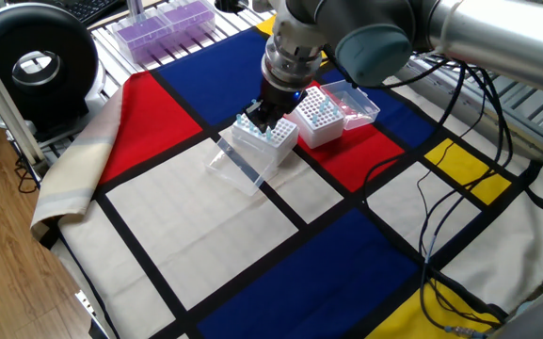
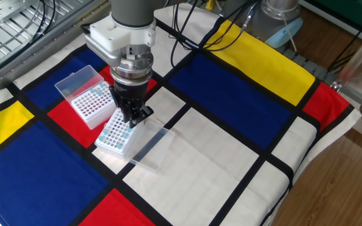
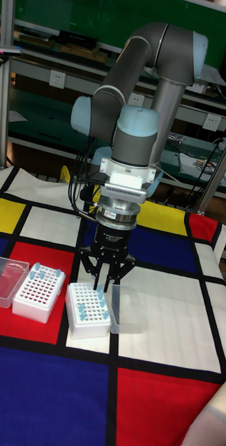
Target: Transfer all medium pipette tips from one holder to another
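The arm [image 3: 148, 63] consists of silver-grey tubular links joined by rounded joint housings with pale blue-grey end caps. A white rectangular flange block with a slotted vent grille sits below the wrist. Beneath it is a ribbed metallic cylindrical coupling carrying a small white label. The tool [image 3: 104, 277] is black, with two slender dark fingers. Black cables run alongside the wrist.

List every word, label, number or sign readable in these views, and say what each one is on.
None can be read.
The gripper body carries a small label just above the fingers, too small and blurred to read.
The two white racks and the cloth show no lettering.
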`<control>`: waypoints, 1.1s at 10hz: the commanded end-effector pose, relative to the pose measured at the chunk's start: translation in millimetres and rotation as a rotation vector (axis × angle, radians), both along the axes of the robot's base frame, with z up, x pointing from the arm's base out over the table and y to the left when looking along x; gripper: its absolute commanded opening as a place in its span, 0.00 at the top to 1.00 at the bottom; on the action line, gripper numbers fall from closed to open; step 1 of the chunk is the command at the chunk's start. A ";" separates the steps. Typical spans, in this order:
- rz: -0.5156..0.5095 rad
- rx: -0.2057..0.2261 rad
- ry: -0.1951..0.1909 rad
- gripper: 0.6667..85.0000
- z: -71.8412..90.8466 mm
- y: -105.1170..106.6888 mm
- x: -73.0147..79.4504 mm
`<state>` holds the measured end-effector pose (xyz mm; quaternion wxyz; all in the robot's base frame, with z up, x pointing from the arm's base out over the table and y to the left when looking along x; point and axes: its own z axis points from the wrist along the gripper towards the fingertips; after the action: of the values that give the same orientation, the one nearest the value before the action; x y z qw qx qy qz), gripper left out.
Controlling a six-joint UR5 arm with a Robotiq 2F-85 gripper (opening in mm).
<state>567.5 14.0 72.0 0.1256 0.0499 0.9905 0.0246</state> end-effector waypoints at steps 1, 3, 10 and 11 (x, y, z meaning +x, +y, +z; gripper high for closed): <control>-0.001 0.012 -0.001 0.70 0.1 0.9 -2.1; 0.003 0.010 -0.007 0.70 -2.6 -2.2 -4.3; -0.006 0.008 -0.012 0.70 -7.6 -1.7 -12.6; -0.007 0.006 -0.012 0.71 -8.4 -2.5 -14.0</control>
<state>555.9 10.7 64.0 0.1290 0.0473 0.9902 0.0238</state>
